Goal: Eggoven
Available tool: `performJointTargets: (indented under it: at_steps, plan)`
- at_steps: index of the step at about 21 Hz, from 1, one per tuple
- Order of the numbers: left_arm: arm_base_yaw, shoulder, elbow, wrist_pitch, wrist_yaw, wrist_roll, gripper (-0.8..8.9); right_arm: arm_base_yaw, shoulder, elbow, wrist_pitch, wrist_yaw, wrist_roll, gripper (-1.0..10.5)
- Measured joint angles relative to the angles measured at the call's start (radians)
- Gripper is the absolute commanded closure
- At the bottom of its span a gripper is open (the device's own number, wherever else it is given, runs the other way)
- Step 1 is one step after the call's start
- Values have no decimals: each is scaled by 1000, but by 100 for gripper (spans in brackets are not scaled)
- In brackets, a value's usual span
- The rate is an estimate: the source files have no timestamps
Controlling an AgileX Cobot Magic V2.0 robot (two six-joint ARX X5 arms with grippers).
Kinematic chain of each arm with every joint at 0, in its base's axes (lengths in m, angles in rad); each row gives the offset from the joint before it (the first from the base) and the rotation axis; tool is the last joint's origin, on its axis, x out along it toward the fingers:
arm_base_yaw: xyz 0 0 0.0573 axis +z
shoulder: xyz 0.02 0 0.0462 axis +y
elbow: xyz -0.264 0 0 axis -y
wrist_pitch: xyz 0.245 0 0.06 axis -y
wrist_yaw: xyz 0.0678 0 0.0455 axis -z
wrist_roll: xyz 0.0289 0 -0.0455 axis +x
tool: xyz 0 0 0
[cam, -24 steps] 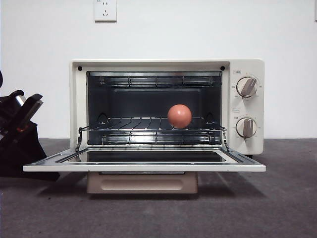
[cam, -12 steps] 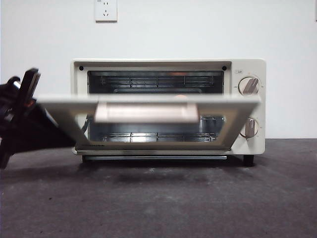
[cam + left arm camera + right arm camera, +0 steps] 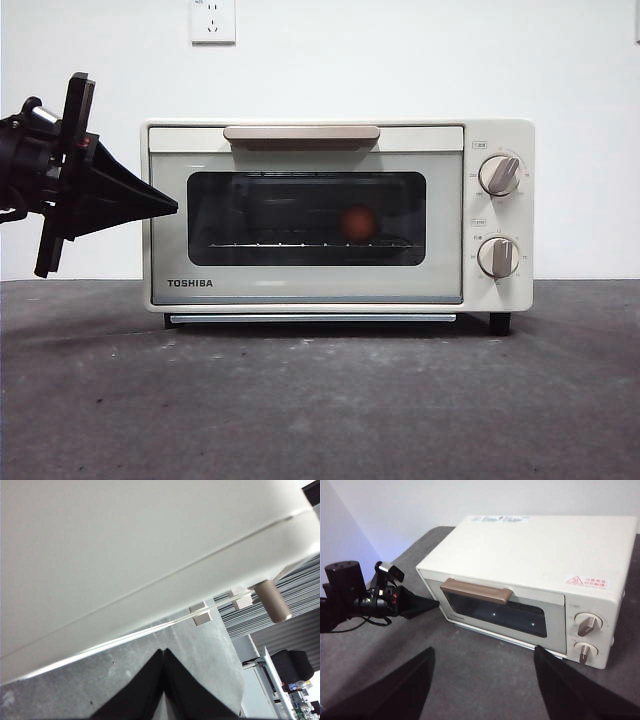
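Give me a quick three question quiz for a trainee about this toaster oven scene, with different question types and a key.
1. True or false: the cream boxy TOSHIBA toaster oven has its dark glass door shut.
2. Where is the small reddish-brown egg? A) on the table B) on the rack inside the oven C) in a gripper
3. Fill in: the left gripper has its jaws ____.

Key: 1 true; 2 B; 3 shut.

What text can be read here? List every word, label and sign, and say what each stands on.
"TOSHIBA": on the closed door's lower frame of the boxy cream toaster oven.
Markings around its two beige knobs: too small to read.
Red-edged warning sticker and stickers on the oven's top: blurred, unreadable.
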Motion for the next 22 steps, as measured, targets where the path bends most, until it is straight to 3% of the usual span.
performJointTargets:
  at_steps: [9,22]
  plan:
    - [-21,-203,0,-140,-55,5,806,0,0,0,-45,0,0,626]
    - [-149,-782,8,-871,-524,329,806,0,57,0,-116,-3,0,626]
